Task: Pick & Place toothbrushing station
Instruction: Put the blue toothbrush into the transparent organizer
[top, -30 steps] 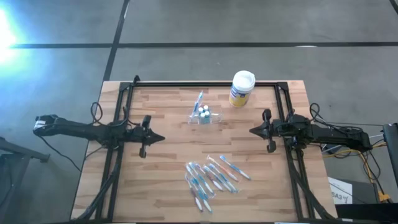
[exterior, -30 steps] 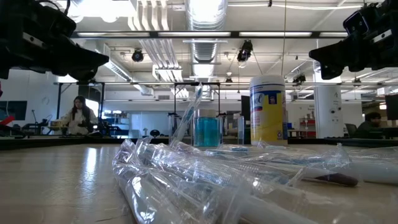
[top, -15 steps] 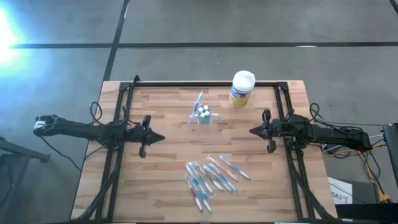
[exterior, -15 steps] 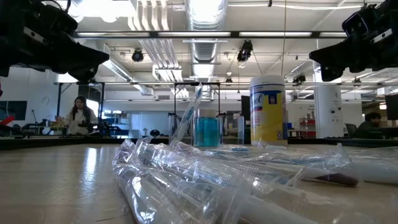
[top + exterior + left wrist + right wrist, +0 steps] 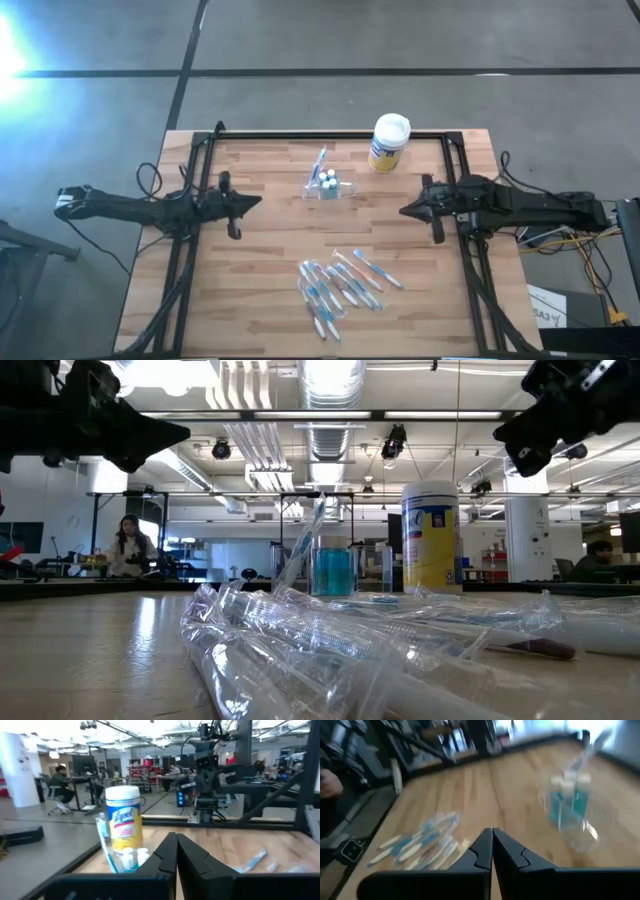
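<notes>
Both arms have been shifted since a second ago: in the high view the left gripper [image 5: 252, 203] has been raised toward the upper part of the frame, and the right gripper [image 5: 408, 211] has been turned slightly. At left of centre the left jaws are seen pressed together and empty; the wrapped toothbrushes [image 5: 340, 282] lie scattered at lower centre on the surface [image 5: 270, 290]. The toothbrushing station [image 5: 327, 184], a clear cup holding one brush and white-capped tubes, stands at upper centre, with the yellow canister [image 5: 388, 142] to its upper right. At right the right jaws are likewise closed on nothing. An approach step is judged to be in hand; jaws must next be spread over a brush. Distant people are shown only by the low and wrist views.
</notes>
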You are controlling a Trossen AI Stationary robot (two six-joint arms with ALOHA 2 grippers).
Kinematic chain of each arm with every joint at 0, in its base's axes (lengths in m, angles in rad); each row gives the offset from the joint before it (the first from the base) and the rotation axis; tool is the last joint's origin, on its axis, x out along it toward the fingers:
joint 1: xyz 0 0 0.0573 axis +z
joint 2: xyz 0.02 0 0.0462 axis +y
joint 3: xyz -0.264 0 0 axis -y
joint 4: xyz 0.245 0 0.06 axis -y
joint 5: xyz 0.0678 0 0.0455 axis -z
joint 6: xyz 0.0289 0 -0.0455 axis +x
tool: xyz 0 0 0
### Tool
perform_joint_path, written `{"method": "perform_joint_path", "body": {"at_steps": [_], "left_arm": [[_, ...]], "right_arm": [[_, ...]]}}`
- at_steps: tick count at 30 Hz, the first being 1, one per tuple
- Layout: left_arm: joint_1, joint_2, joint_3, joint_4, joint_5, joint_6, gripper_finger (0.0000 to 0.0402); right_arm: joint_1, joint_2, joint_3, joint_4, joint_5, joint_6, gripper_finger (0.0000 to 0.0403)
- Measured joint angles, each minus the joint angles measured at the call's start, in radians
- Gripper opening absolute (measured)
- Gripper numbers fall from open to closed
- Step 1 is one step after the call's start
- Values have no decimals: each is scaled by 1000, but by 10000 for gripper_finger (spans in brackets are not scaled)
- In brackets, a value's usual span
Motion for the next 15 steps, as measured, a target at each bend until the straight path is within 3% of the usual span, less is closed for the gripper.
{"method": "perform_joint_path", "body": {"at_steps": [5,10,15], "left_arm": [[1,12,1,27,0,15,4],[1,66,-16,-27,53,-3,3],[1,121,-20,-21,64,-60,7]], "right_arm": [[44,252,192,-207,178,75,8],[79,479,346,-398,178,87,8],[120,655,412,-415,176,111,10]]}}
